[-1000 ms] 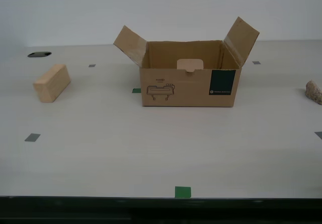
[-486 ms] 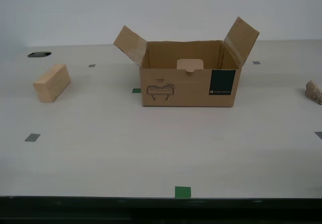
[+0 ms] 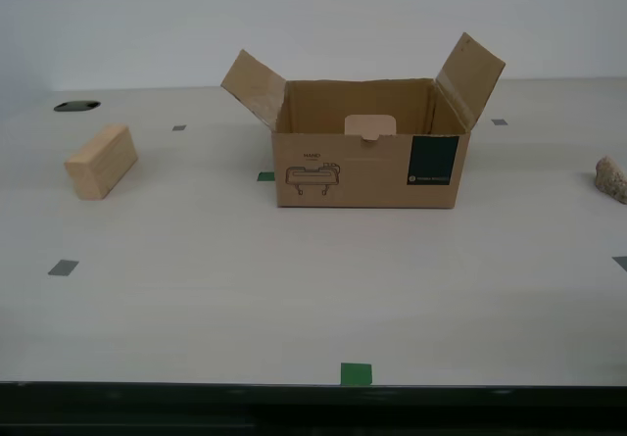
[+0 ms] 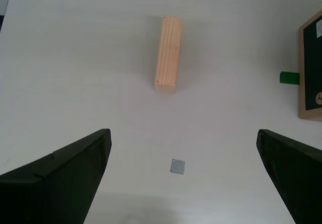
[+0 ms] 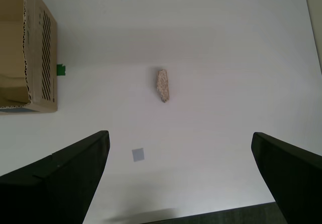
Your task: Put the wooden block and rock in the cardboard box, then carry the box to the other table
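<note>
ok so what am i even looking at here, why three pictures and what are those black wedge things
It is a two-armed robot. One picture comes from a camera outside the robot: a pale table with an open cardboard box, a wooden block and a rock. The other two come from cameras on the arms, looking down. The black wedges are gripper fingers. My second gripper hangs open above the block; my first gripper hangs open above the rock. Nothing is held.

cardboard box — print too small, unreadable
</note>
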`<state>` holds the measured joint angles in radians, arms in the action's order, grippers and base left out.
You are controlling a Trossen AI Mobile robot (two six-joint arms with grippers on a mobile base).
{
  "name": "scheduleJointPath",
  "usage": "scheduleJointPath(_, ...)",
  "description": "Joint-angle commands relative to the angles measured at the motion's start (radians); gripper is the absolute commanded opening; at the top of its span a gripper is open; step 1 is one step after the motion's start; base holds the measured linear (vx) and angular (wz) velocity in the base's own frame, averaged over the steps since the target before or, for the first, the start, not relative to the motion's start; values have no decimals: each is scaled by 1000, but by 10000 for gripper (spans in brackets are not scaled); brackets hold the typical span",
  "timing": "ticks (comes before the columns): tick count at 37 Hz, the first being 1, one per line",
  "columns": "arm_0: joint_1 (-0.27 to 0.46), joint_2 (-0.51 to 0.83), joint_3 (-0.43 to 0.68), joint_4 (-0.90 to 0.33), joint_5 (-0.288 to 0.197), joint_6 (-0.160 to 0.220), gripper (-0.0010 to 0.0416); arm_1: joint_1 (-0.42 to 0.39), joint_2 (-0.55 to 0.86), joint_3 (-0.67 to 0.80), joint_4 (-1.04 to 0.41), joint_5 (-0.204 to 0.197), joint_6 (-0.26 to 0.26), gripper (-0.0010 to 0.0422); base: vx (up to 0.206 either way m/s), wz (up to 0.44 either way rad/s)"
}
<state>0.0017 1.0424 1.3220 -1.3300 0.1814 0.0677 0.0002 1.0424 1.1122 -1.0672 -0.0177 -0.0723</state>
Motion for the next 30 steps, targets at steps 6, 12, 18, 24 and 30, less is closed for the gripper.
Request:
scheduleJointPath(6, 1, 0, 1, -21, 3, 4, 394, 0, 0, 1, -3, 2, 1, 398, 0, 0)
scheduleJointPath(12, 1, 0, 2, -68, 3, 6, 394, 0, 3, 1, -10, 2, 1, 398, 0, 0)
scheduleJointPath(18, -1, 0, 47, -99, 3, 12, 390, 1, 68, 34, -62, 2, 2, 398, 0, 0)
scheduleJointPath(24, -2, 0, 124, -104, 3, 22, 381, 0, 144, 78, -68, 2, 31, 398, 0, 0)
scheduleJointPath(30, -2, 17, 214, -154, 3, 34, 370, 0, 207, 129, -67, 1, 55, 398, 0, 0)
